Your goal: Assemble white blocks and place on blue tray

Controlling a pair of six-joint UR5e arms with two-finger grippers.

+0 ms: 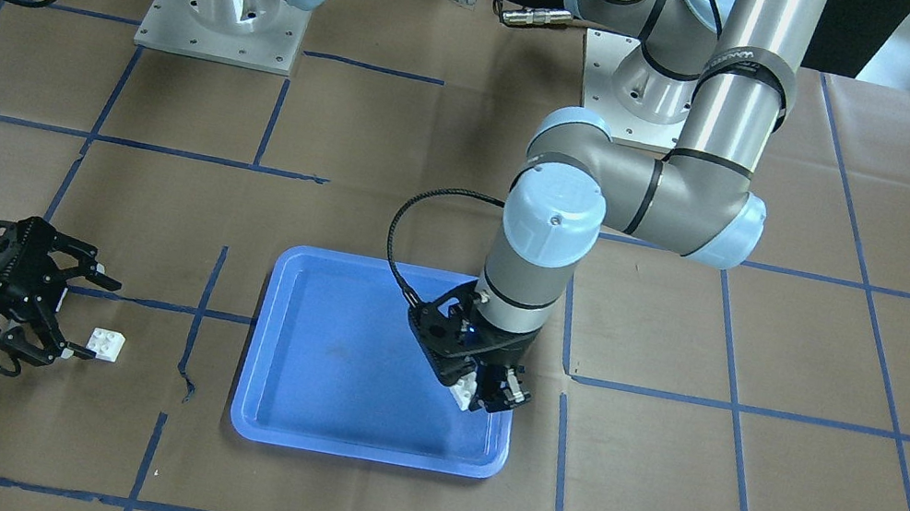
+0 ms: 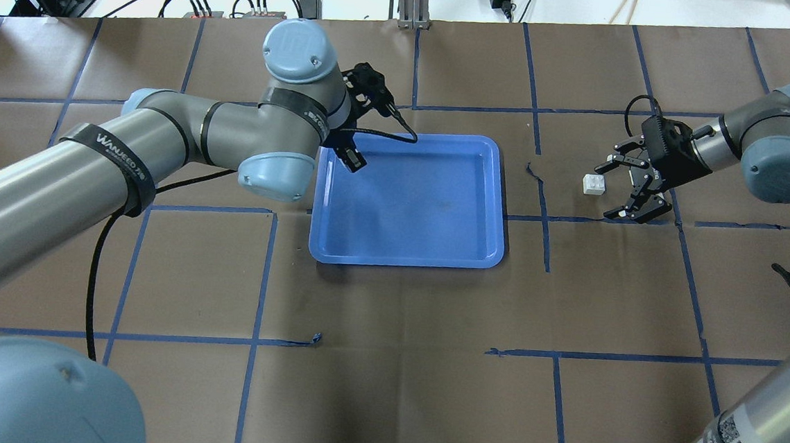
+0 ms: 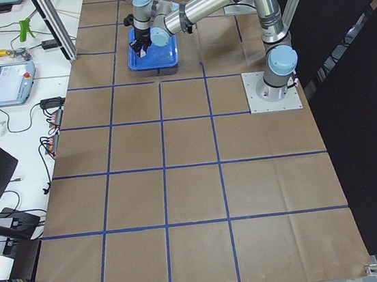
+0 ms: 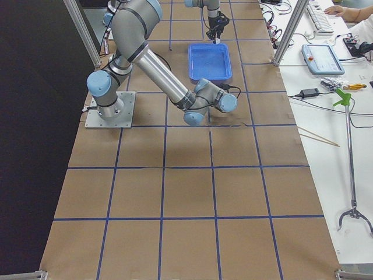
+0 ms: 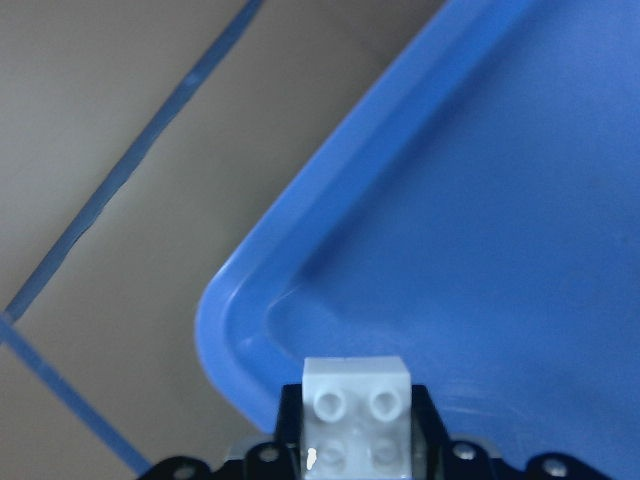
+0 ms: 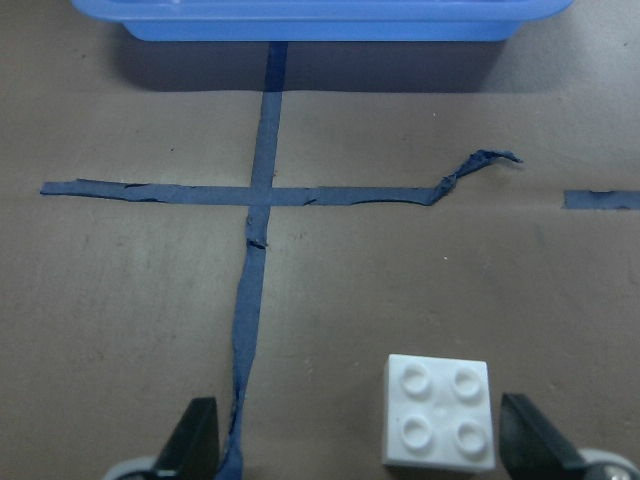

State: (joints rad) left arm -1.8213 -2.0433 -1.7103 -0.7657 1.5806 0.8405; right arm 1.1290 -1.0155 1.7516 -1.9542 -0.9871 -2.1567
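While poised over blue tray corner, grips first white block (left gripper) | spreads wide around second white block, no contact (right gripper)

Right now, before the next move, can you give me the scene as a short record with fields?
left gripper: shut on the held white block, over a corner of the blue tray
right gripper: open, one finger on either side of the loose white block
loose white block: on the table paper, studs up, beside the tray and outside it
assembly: not yet done; the two blocks are apart
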